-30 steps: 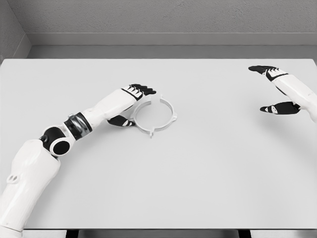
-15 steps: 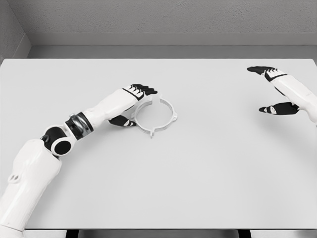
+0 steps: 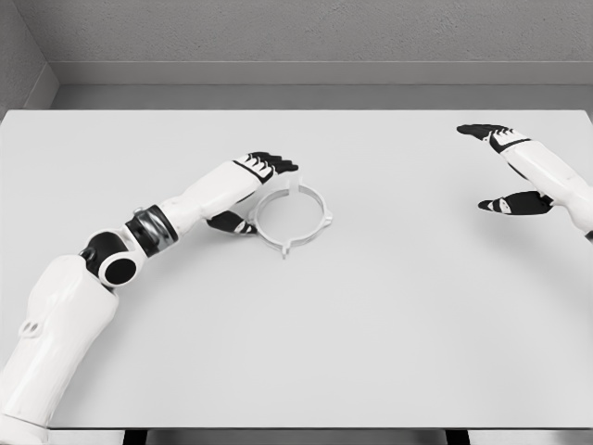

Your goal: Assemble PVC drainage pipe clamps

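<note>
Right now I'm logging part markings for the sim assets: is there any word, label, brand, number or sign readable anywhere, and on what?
None: no readable text shows in the head view.
Clamp ring: plain white, no marking.
Table: bare white, no label.
Left hand and right hand: black and white patches only, no lettering.
Back wall: plain grey, no sign.

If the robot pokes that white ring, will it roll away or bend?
The white ring lies flat on the table, so it would probably slide, not roll. It is a thin, open hoop, so it likely weighs little. Its small tabs may snag the left hand, whose fingers sit at its rim.
</note>
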Motion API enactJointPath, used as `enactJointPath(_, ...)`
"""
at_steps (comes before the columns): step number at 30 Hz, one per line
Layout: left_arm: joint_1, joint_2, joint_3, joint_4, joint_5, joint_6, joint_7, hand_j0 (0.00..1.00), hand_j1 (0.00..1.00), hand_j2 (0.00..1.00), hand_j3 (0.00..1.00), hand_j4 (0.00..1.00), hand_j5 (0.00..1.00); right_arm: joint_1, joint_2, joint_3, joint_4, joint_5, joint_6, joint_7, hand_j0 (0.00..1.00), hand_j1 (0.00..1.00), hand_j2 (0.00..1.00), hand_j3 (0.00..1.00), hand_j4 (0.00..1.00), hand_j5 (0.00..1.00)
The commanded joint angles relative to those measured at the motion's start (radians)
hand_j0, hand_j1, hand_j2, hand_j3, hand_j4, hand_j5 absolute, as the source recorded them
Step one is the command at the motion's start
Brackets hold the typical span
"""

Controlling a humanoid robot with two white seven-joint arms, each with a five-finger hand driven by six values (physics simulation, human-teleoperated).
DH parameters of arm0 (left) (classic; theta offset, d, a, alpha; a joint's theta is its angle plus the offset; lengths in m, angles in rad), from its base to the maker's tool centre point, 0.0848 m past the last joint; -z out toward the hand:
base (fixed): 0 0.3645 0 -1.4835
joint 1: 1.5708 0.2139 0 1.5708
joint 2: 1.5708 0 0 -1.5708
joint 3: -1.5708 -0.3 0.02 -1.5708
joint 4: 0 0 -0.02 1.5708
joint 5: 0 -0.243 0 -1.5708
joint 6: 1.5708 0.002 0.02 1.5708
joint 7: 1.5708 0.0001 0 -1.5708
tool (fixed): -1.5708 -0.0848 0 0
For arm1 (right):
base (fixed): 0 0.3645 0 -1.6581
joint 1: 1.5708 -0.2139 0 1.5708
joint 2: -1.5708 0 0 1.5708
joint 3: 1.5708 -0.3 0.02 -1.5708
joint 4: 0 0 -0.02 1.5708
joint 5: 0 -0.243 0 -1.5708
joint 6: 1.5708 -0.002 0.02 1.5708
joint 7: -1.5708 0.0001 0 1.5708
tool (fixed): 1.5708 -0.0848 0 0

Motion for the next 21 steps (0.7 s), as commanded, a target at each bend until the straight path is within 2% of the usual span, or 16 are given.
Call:
enactJointPath(1, -0.002, 0.004, 0.004, 0.003, 0.007, 0.001, 0.000, 1.00, 1.00, 1.00, 1.00, 1.00, 1.00, 0.000, 0.000, 0.000, -0.001, -0.006, 0.002, -0.001, 1.00, 1.00, 1.00, 1.00, 1.00, 1.00)
enactJointPath(6, -0.012, 0.008, 0.011, 0.020, 0.014, 0.001, 0.002, 1.00, 1.00, 1.00, 1.00, 1.00, 1.00, 0.000, 0.000, 0.000, -0.001, -0.008, 0.002, -0.001, 1.00, 1.00, 1.00, 1.00, 1.00, 1.00)
enactJointPath(21, -0.017, -0.002, 0.001, 0.007, 0.009, 0.001, 0.000, 1.00, 1.00, 1.00, 1.00, 1.00, 1.00, 0.000, 0.000, 0.001, -0.002, -0.008, 0.002, -0.001, 1.00, 1.00, 1.00, 1.00, 1.00, 1.00)
